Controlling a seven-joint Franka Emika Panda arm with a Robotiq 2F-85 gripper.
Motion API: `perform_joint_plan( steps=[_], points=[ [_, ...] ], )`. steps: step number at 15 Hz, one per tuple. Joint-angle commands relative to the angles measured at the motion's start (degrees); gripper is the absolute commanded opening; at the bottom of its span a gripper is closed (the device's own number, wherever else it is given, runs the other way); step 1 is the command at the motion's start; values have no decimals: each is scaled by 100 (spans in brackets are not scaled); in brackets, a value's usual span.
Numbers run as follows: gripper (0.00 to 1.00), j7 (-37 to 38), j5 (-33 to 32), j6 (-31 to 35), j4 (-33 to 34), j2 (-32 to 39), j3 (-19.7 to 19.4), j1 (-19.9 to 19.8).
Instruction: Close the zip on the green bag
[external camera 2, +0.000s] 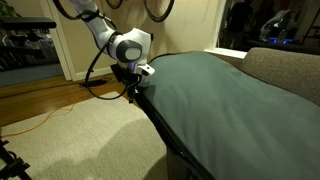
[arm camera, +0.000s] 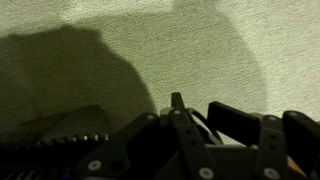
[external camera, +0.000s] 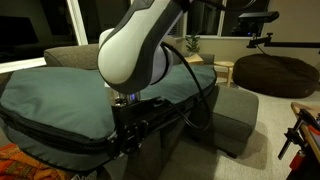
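Note:
The green bag lies flat across the grey sofa and fills the right side of an exterior view. The zip runs as a dark band along its side edge and also shows in an exterior view. My gripper is at the bag's edge, at its corner nearest the arm, seen low in an exterior view. In the wrist view my fingers are close together with a thin dark loop, the zip pull, between them. A strip of zip teeth lies to their left.
The grey sofa carries the bag. A dark brown beanbag sits behind it. Pale carpet lies below the gripper, with wood floor and an orange cable beyond. A black cable hangs from the arm.

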Motion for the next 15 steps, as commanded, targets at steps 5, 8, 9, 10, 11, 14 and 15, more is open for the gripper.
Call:
perform_joint_plan(
  steps=[5,8,9,10,11,14,15],
  points=[
    [30,-6,16,-18,26,13,-16,17],
    [30,-6,16,-18,26,13,-16,17],
    [30,-6,16,-18,26,13,-16,17],
    [30,-6,16,-18,26,13,-16,17],
    [55,-6,16,-18,26,13,-16,17],
    [67,21,14,23,-61,-50,-4,66],
    [74,14,18,30,-90,-69,8,69]
  ],
)
